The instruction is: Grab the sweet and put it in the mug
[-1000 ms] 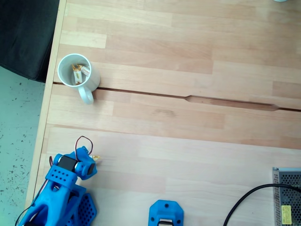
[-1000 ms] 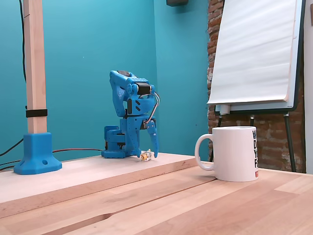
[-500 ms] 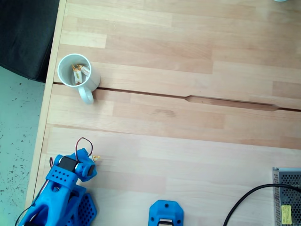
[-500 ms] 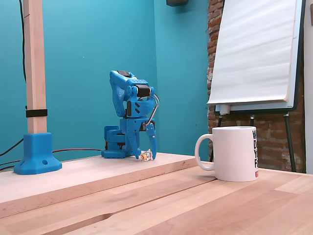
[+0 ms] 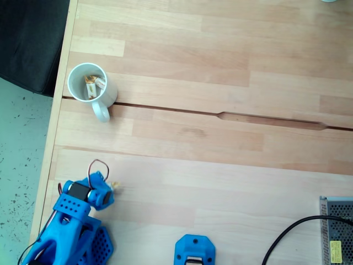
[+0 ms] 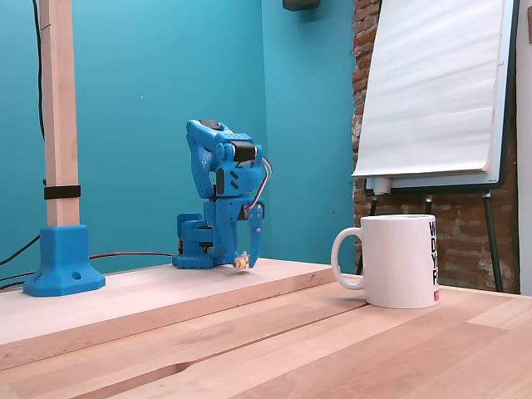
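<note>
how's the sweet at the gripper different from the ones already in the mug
The sweet at the gripper sits pinched between the blue fingers just above the table; the sweets in the mug lie loose on its bottom. The gripped one is mostly hidden, only a golden end showing; those in the mug show whitish wrappers too. Both carry golden-orange wrapper ends.

The robot arm (image 6: 218,195) is bright blue plastic all over. It is made of chunky blocks joined together. Some black motor parts sit between the blue pieces. A thin dark red wire (image 5: 98,164) loops out from the top of it, and in the side view a grey wire curves down its front. Seen from above, one flat blue part has rows of little round holes (image 5: 70,206). Its gripper (image 6: 247,259) is blue too, with long pointed fingers.
</note>
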Controlling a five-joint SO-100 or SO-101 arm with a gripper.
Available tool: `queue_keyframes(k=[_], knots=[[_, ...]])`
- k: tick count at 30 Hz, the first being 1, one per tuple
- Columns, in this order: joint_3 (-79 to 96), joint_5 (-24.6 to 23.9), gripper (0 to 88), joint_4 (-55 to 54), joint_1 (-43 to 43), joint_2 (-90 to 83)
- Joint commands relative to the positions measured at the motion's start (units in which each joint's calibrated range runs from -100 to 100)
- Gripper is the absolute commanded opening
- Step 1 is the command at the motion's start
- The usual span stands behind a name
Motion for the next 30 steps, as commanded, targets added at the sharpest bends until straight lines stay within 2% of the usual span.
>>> queue_keyframes(k=[1,5,12,20,30], knots=[[-15.3,-0.4,0.0,-0.4,-0.1,0.6],[-29.4,-4.4,0.0,-0.4,-1.2,1.8],[-48.8,-11.1,0.0,-0.4,-9.4,8.7],[-61.0,-12.5,0.0,-0.4,-16.3,22.5],[-70.4,-12.6,0.0,-0.5,-11.2,35.1]])
